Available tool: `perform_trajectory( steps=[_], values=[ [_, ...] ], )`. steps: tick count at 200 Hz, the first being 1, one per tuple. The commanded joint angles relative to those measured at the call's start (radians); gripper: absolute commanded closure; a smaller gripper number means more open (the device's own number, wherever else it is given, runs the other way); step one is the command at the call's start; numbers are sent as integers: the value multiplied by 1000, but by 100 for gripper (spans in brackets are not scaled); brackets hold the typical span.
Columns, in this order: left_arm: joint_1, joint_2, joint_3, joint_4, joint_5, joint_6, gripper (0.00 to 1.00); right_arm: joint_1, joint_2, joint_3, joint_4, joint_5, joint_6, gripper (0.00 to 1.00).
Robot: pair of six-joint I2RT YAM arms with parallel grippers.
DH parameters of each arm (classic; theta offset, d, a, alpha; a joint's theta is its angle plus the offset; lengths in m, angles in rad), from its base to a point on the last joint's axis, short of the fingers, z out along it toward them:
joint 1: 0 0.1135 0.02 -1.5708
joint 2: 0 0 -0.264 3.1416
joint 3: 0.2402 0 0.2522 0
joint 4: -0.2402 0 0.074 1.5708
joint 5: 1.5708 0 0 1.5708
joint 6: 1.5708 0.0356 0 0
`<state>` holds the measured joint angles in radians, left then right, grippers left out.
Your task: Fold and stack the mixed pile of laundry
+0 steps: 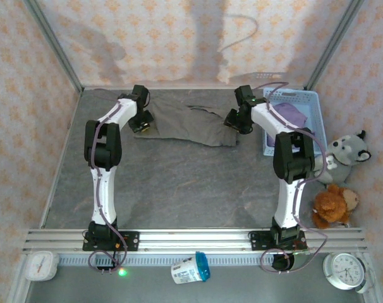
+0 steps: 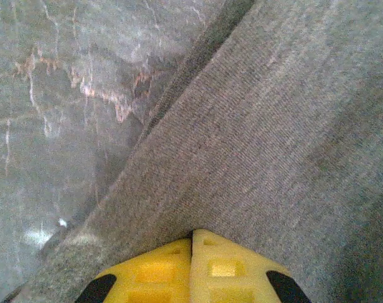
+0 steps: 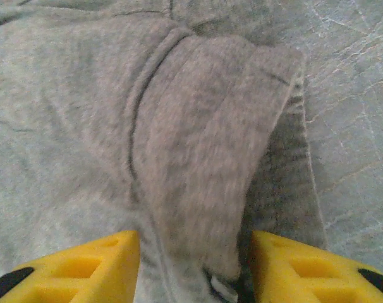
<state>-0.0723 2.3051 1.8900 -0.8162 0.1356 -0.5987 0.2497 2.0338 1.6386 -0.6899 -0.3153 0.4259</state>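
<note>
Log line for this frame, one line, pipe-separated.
left gripper: shut on olive-grey garment edge | right gripper: open, straddling a garment fold | lavender T-shirt: in light blue basket | folding: not started

A robot test booth dressed as a home: wallpaper panels (image 1: 179, 38) in a metal frame (image 1: 52, 45), a plush wolf (image 1: 349, 151), a clock (image 1: 347, 270).

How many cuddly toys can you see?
2. A grey wolf sits at the right edge beside the blue basket; a brown bear sits just in front of it. The basket could hide more.
</note>
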Motion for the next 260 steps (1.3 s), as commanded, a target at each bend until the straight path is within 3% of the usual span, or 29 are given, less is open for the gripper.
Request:
perform_trajectory(
  steps=[1, 20, 49, 60, 119, 149, 162, 178, 191, 221, 260],
  values=[
    [19, 41, 48, -61, -65, 26, 96, -10, 12, 22, 13, 8, -16, 50],
    [20, 48, 36, -60, -73, 32, 96, -10, 8, 11, 25, -5, -22, 51],
    [20, 58, 24, -72, -82, 49, 96, -14, -3, 39, 36, -15, -33, 82],
    [20, 63, 27, -81, -91, 58, 96, -26, -5, 82, 12, 24, -39, 100],
    [28, 67, 6, -113, -124, 109, 96, -116, 168, 337, -115, 100, -21, 100],
    [27, 55, 16, -128, -120, 129, 96, -116, 255, 427, -190, 91, -14, 88],
    [28, 42, 32, -136, -108, 136, 93, -116, 247, 425, -198, 92, -17, 76],
    [28, 27, 64, -151, -71, 142, 83, -115, 216, 418, -208, 90, -30, 54],
    [28, 11, 97, -165, -30, 143, 70, -111, 172, 406, -226, 100, -41, 46],
    [27, -53, 120, -176, 23, 136, 52, -68, 8, 224, -204, 150, -70, 39],
    [29, -172, -19, -120, 28, 98, 51, -32, -129, -45, -94, 49, -59, 39]
  ],
)
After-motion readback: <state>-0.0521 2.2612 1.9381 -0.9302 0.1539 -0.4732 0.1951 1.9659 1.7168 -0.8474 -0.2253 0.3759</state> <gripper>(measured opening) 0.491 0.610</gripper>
